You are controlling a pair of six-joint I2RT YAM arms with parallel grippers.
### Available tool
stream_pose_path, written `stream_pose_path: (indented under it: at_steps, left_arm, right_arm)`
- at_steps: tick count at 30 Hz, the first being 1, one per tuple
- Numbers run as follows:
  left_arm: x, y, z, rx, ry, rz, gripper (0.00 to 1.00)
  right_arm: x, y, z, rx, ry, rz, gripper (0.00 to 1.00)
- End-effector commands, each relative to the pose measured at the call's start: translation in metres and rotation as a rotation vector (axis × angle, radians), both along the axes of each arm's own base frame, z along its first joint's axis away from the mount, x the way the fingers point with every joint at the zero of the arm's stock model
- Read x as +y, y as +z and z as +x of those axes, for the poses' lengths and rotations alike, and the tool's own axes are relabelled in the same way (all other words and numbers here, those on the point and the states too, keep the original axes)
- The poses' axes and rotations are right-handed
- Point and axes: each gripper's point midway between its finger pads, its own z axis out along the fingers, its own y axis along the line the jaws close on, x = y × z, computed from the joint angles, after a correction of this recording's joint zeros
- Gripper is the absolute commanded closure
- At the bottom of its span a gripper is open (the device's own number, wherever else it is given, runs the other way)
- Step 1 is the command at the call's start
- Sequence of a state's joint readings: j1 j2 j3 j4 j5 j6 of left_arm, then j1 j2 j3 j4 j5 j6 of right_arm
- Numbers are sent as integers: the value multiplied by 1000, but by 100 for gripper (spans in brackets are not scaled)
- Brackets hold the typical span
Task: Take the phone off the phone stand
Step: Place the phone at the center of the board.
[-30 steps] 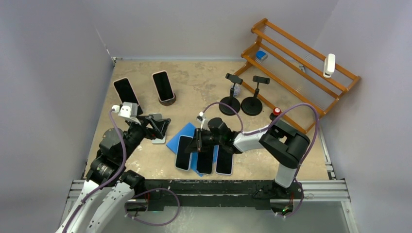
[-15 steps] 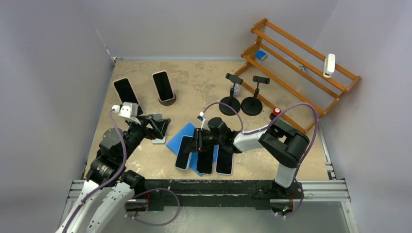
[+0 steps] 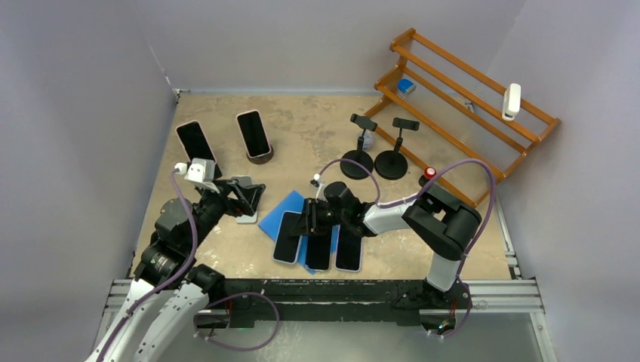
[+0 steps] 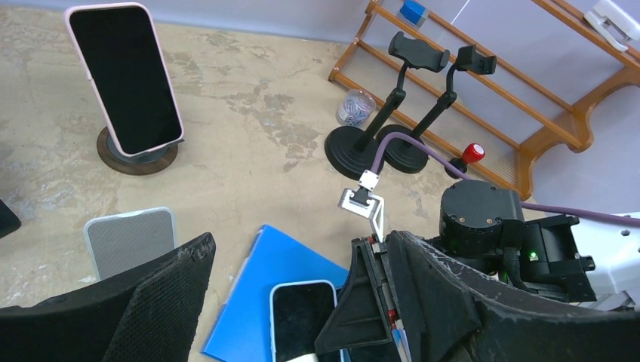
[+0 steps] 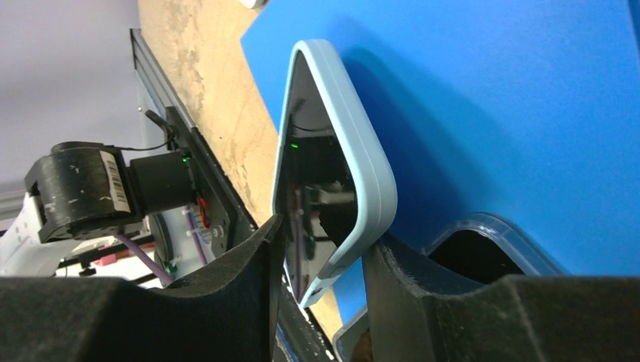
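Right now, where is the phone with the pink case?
In the top view, the pink-cased phone leans on a round dark stand at the far left of the table, right of another propped phone and left of two black clamp stands.

Your workspace: a sandy desk boxed in by plain grey walls.
You look down on a mottled tan, stone-like top, closed in on the left, back and right by smooth, pale grey-lilac panels. A wooden rack of orange-brown slats stands askew in the far right corner, close against the right wall. A silver metal rail runs along the near edge. The light is soft and even, with only faint shadows.
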State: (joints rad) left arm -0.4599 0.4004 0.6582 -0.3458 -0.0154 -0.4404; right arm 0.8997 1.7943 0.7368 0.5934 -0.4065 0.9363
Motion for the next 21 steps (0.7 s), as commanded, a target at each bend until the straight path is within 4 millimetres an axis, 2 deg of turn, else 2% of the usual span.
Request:
stream_pose_path:
  at_steps: [1, 21]
  left_arm:
    - [0, 12, 3, -45, 4, 3, 18]
    - [-1, 10, 3, -38, 0, 2, 18]
  right_arm:
    - [5, 20, 17, -79, -20, 20, 56]
    - [-15, 21, 24, -96, -63, -9, 55]
